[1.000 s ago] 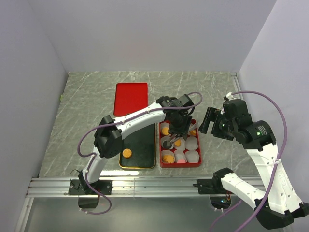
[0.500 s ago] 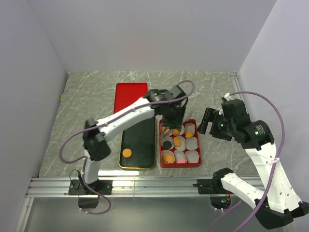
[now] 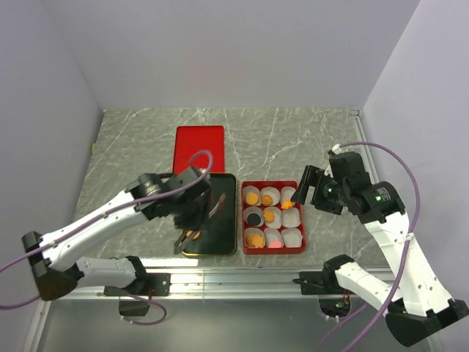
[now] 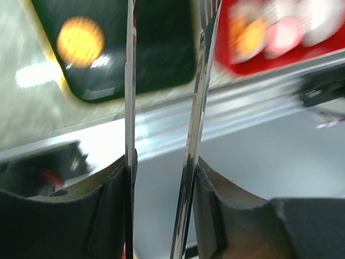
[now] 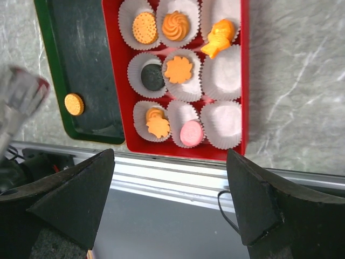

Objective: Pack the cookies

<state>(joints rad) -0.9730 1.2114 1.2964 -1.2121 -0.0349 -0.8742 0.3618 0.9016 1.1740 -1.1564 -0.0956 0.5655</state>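
My left hand (image 4: 166, 32) has its two thin metal fingers (image 4: 129, 81) parted by a narrow gap. I see nothing between them and can't make out any contact. It hangs over the lower end of the long black tray (image 5: 81, 48), and its own wrist picture is smeared. One round orange cookie (image 4: 80, 34) lies on that tray, upper left in the left wrist frame, just outside the left finger and apart from it. From above, the left arm (image 3: 102, 218) covers the tray's upper left part and half hides this cookie.

My right hand (image 5: 170, 155) is spread wide and empty, hovering just right of the red tray (image 5: 114, 65). That tray holds white paper cups (image 5: 222, 75) in three rows, and the other cookies (image 5: 178, 70) sit in them:
- **Top row:** an orange dotted round, an orange swirl, and a fish-shaped orange one at the edge of the upper right cup.
- **Middle row:** a black one and an orange flower.
- **Bottom row:** two orange pieces sharing a cup, and a pink one.

A flat red lid (image 3: 199, 149) lies on the grey marbled table (image 3: 132, 147), just above the black tray in the overhead frame.
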